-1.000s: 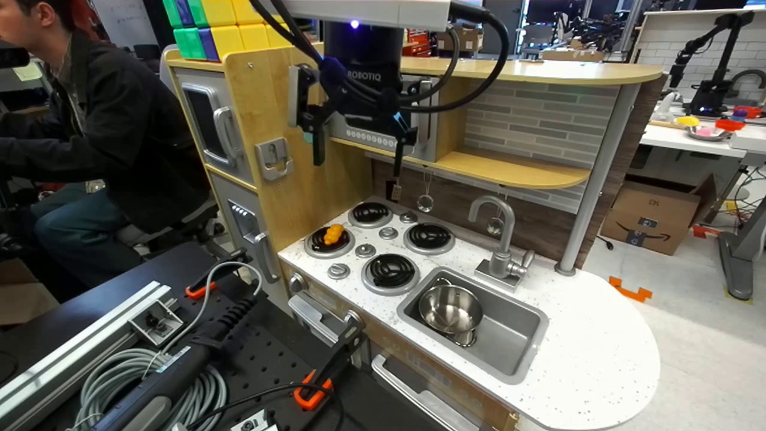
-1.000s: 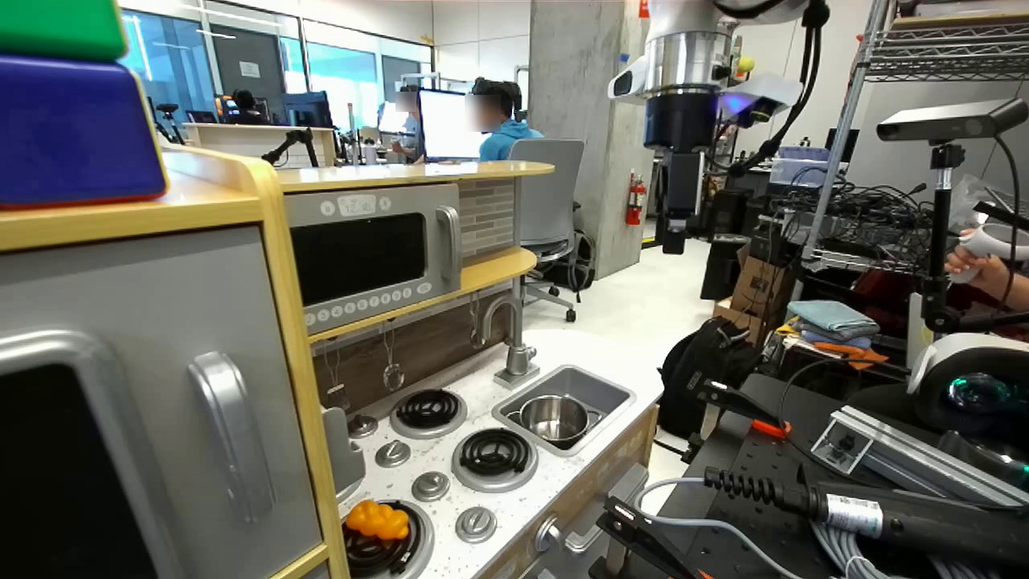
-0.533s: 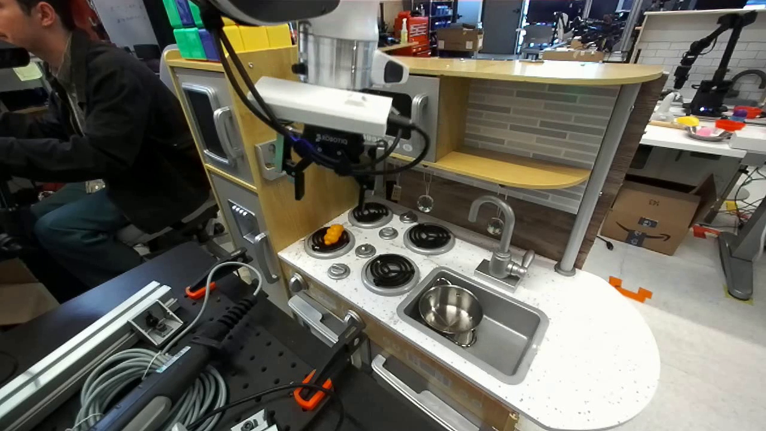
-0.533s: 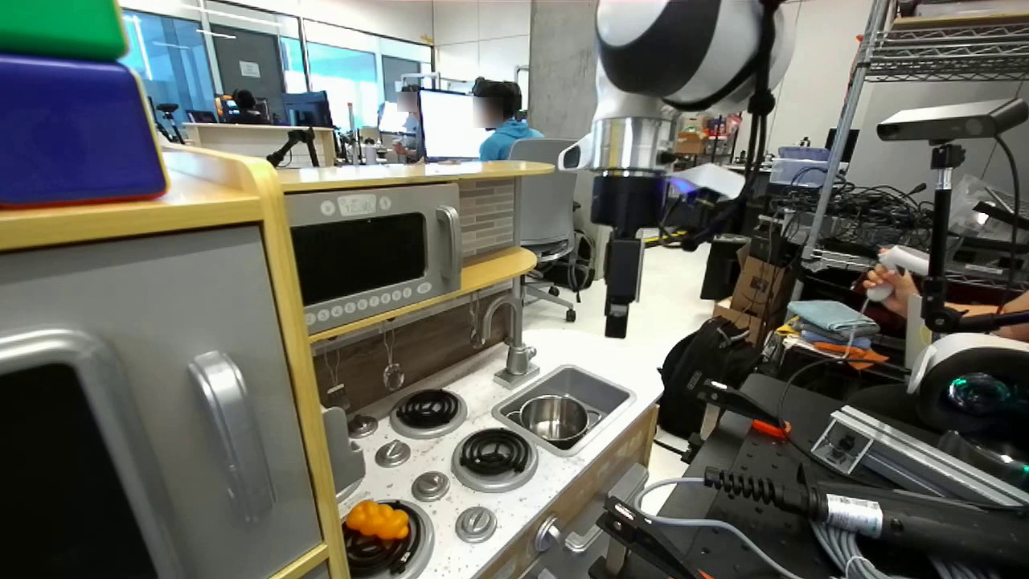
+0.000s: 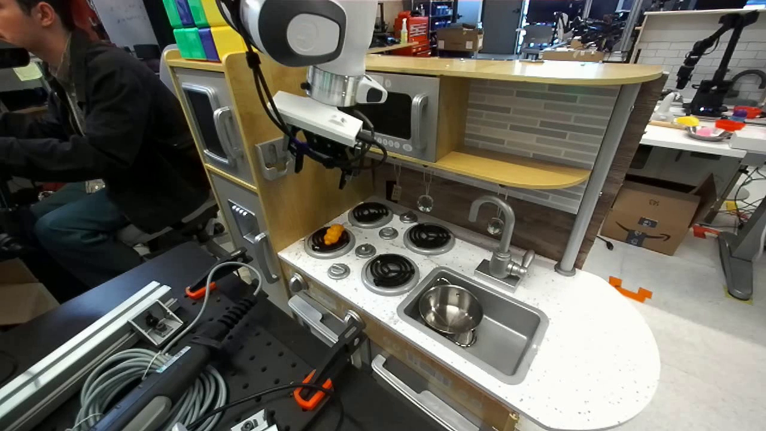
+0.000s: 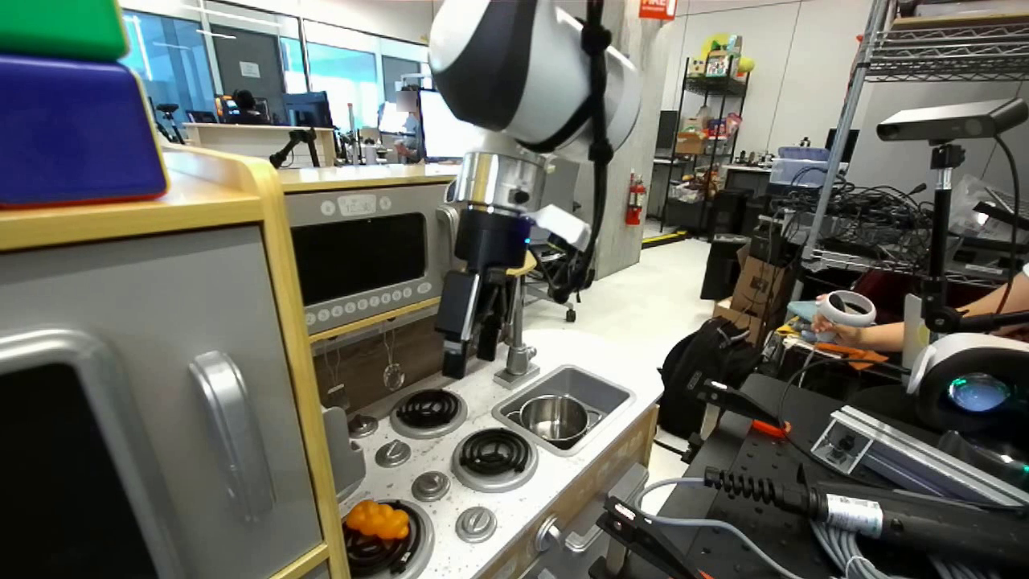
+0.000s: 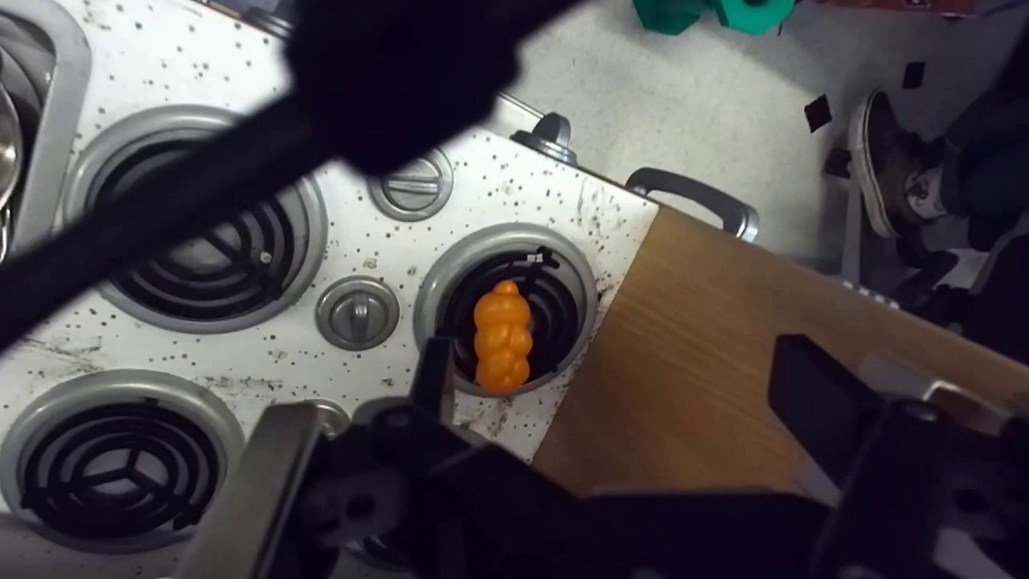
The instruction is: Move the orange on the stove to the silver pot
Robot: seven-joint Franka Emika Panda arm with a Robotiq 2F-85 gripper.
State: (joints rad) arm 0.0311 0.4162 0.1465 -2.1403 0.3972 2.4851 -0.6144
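Note:
The orange (image 5: 334, 234) is a small lumpy orange toy piece. It lies on the burner beside the wooden side panel, in both exterior views (image 6: 376, 520) and in the wrist view (image 7: 502, 342). The stove (image 5: 389, 246) is a white speckled top with black coil burners. The silver pot (image 5: 449, 311) sits in the sink basin, also seen in an exterior view (image 6: 555, 416); only a sliver shows in the wrist view (image 7: 6, 145). My gripper (image 5: 321, 173) is tilted, open and empty, above the stove. In the wrist view the orange lies beyond the left finger of my gripper (image 7: 615, 346).
A wooden side panel (image 7: 683, 362) rises close beside the orange's burner. A microwave and shelf (image 5: 514, 167) overhang the back of the stove. A grey faucet (image 5: 502, 227) stands behind the sink (image 5: 514, 374). A black table (image 5: 269, 353) with cables and clamps is in front.
The arm has moved in over the stove, toward the side panel and lower than one second ago. The gripper has gone from upright to tilted. The orange and pot have not moved.

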